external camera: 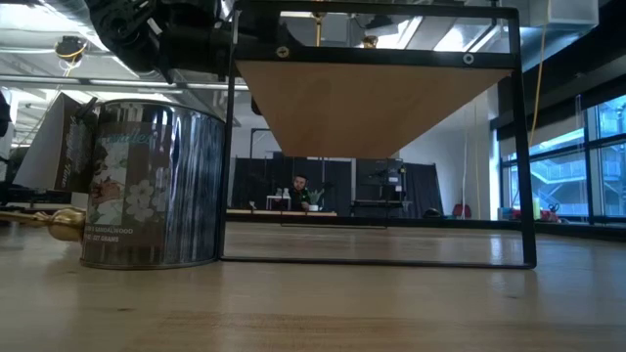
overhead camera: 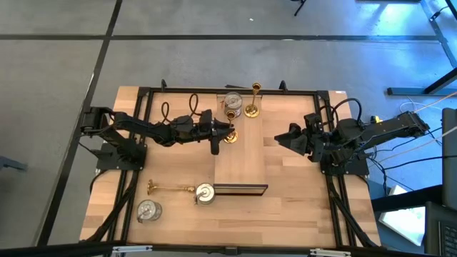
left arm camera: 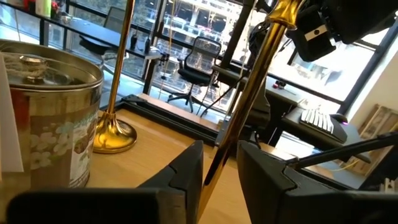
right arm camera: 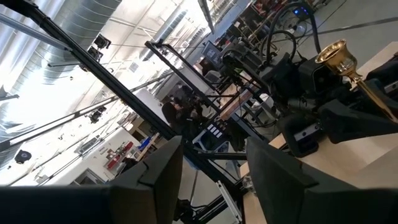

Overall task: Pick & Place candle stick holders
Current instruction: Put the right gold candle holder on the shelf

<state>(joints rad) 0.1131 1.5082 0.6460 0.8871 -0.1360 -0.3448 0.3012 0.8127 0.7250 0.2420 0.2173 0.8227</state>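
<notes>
My left gripper (overhead camera: 223, 135) points level at the middle of the table, open around a gold candle stick holder (left arm camera: 249, 102) that stands tilted between its fingers; the round base (overhead camera: 230, 137) shows in the high view. Behind it a second gold holder (left arm camera: 115, 93) stands upright on its base, beside a silvery cup (left arm camera: 46, 118). Near the front lie a third gold holder (overhead camera: 171, 188) on its side and two silvery cups (overhead camera: 205, 193) (overhead camera: 148, 210). My right gripper (right arm camera: 214, 180) waits open and raised at the right (overhead camera: 282, 139), with nothing between its fingers. My left gripper comes level from the table's left, its fingers across the holder's slim shaft (left arm camera: 214, 168). The shaft seems to lean against the inner side of one finger (left arm camera: 189, 171), and a gap shows to the other finger (left arm camera: 261, 174). The fingers hide the base in the wrist view.
A long wooden board (overhead camera: 241, 160) runs from the far edge toward the front, ending at a dark bar (overhead camera: 239, 190). A black frame (overhead camera: 143, 143) borders the table. In the low view a silvery cup (external camera: 152, 186) stands close to the camera.
</notes>
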